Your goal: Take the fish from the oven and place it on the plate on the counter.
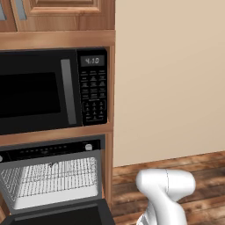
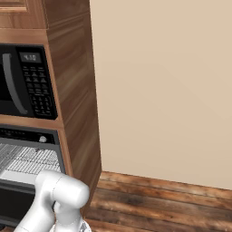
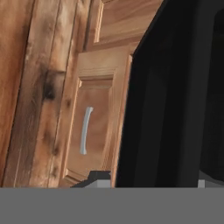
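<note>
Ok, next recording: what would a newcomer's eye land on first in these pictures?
Probably the oven, standing open at lower left of the left base view, its pale wire racks bright inside the cavity below the black microwave. Next, the robot's white arm bulging up in the foreground over the plank floor. In the hand view, a black slab, apparently the oven door, looms beside a wooden cabinet door with a silver handle.

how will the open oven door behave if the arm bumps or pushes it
The oven door is folded down below the racks, apparently hinged at its bottom edge, so a push would probably swing it rather than slide it. Its broad dark panel looks stiff and likely heavy. The smooth face may be slippery for fingers.
</note>
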